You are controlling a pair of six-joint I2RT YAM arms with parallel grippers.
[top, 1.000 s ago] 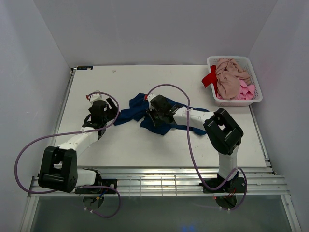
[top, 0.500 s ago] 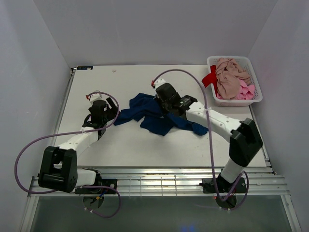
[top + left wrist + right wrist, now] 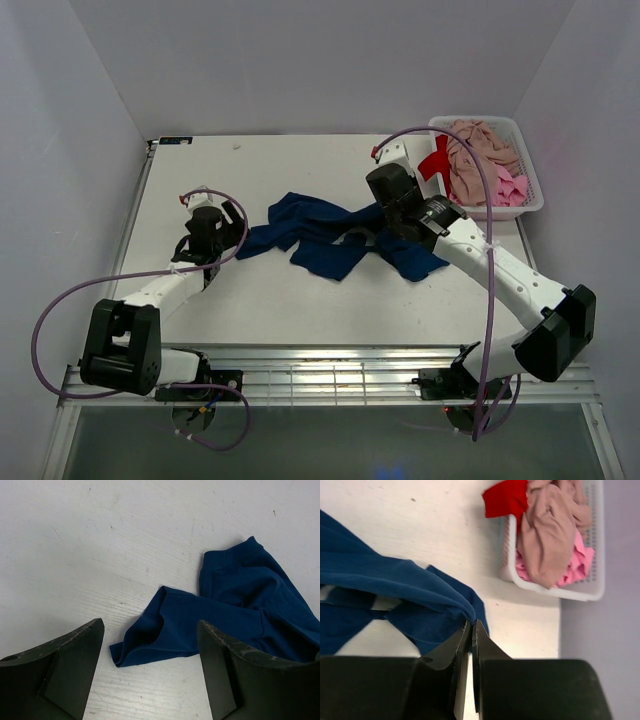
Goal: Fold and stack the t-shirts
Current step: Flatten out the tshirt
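The navy blue t-shirt (image 3: 320,235) lies crumpled on the middle of the white table and also shows in the left wrist view (image 3: 240,610) and the right wrist view (image 3: 385,580). My right gripper (image 3: 471,625) is shut on a fold of it and holds that part lifted toward the right, at the shirt's right side (image 3: 385,215). My left gripper (image 3: 150,675) is open and empty, just short of the shirt's left tip, low over the table (image 3: 205,235). Dusty pink (image 3: 475,160), bright pink (image 3: 510,188) and red (image 3: 435,160) tees fill the basket.
The white slotted basket (image 3: 535,205) stands at the back right of the table and shows in the right wrist view (image 3: 570,594). Purple cables loop from both arms. White walls close the table on three sides.
My right gripper has moved right and toward the basket, pulling the navy shirt with it and stretching it out. The left arm has stayed in place.
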